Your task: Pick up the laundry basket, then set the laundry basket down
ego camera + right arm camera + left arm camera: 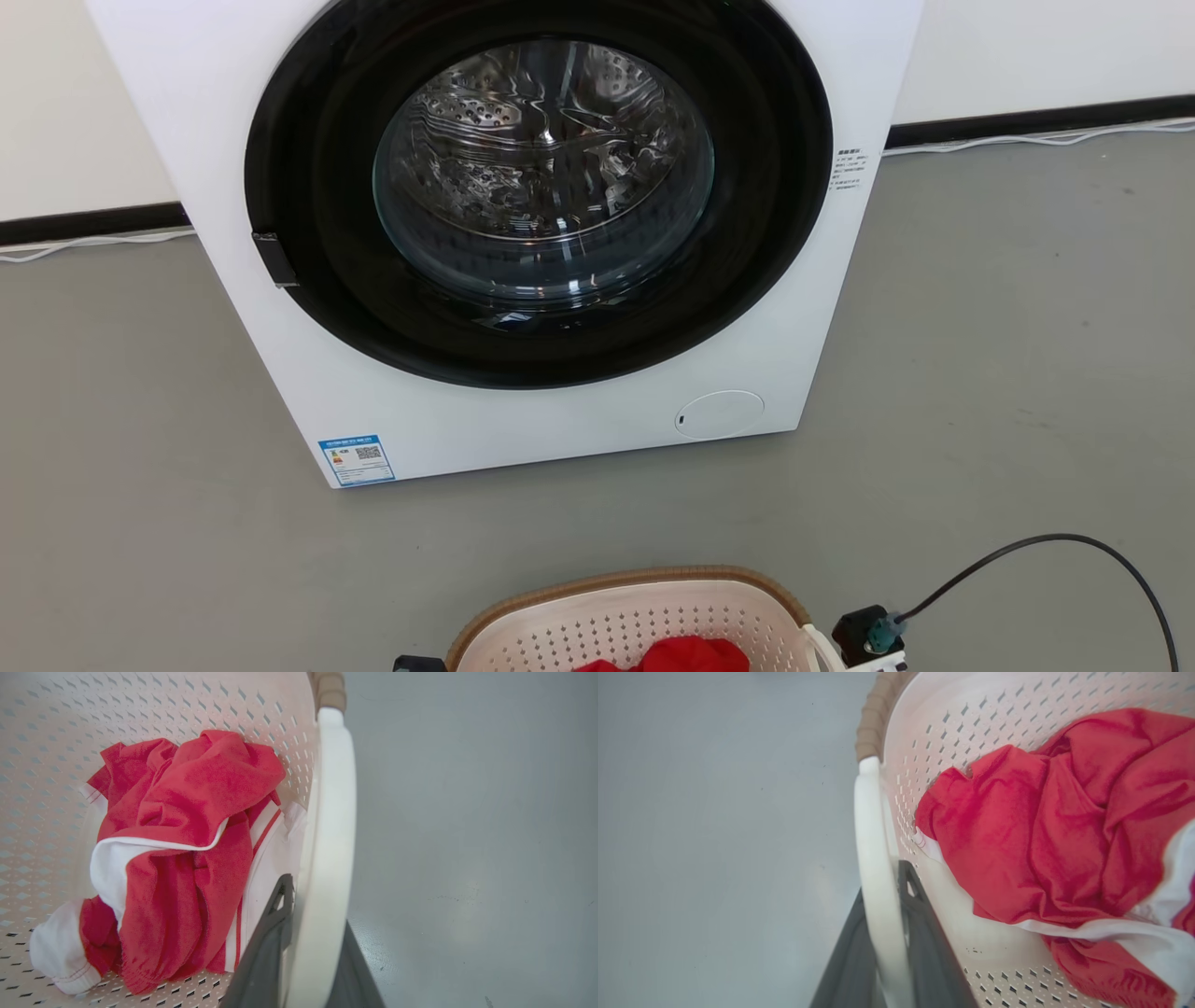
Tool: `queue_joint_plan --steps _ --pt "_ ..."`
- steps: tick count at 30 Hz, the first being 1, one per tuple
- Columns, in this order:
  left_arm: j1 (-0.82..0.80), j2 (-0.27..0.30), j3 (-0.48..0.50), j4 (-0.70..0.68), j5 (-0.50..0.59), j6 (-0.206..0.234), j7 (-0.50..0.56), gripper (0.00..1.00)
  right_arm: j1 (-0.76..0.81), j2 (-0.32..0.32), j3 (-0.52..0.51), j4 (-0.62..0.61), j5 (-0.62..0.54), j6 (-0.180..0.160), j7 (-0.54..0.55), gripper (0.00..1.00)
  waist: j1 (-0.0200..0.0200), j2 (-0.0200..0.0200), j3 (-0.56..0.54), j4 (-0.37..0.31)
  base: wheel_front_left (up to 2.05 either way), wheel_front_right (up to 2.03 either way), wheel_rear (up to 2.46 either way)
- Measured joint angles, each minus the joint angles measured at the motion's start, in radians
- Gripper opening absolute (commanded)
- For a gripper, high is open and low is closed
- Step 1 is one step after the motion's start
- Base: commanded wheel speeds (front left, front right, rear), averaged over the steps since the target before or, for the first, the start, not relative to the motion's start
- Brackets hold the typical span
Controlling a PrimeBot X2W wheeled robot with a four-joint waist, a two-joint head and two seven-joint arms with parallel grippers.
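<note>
Your left jaws are clamped on the white loop handle at the nine o'clock side of the laundry basket, and your right jaws on the handle at three o'clock. With only dark fingers pinching smooth plastic, an uneven lift or lowering could tip the load, let a handle slip, or bump the washing machine at twelve o'clock. The basket sits at six o'clock in the head view, cream, perforated and brown-rimmed, holding crumpled red-and-white clothes; I cannot tell whether it touches the floor.
</note>
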Motion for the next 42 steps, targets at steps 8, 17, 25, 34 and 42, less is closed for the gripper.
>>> queue_joint_plan --steps 8,17,25,34,42 --pt "-0.006 0.000 -0.012 -0.004 -0.024 0.007 -0.006 0.00 -0.002 0.000 0.004 0.004 0.008 0.000 -0.012 0.00 0.0000 0.0000 0.010 0.001 0.00 0.00 0.00" --pt "-0.066 0.002 -0.019 0.004 -0.033 0.017 -0.028 0.00 -0.044 -0.001 0.002 0.002 0.018 0.000 -0.045 0.00 0.0000 0.0000 0.069 -0.003 0.00 0.00 0.00" --pt "-0.205 0.004 0.006 0.030 -0.033 0.020 -0.091 0.00 -0.169 -0.002 -0.019 0.000 0.022 0.000 -0.127 0.00 0.0001 0.0000 0.192 -0.003 0.00 0.00 0.00" --pt "-0.365 0.011 0.048 0.036 -0.034 0.026 -0.171 0.00 -0.341 0.001 -0.047 0.033 -0.005 0.000 -0.258 0.00 0.0001 0.0000 0.370 0.002 0.00 0.00 0.00" --pt "-0.477 0.018 0.084 0.005 -0.013 0.046 -0.183 0.00 -0.449 0.006 -0.069 0.091 -0.046 0.001 -0.338 0.00 0.0001 0.0000 0.527 0.015 0.00 0.00 0.00"
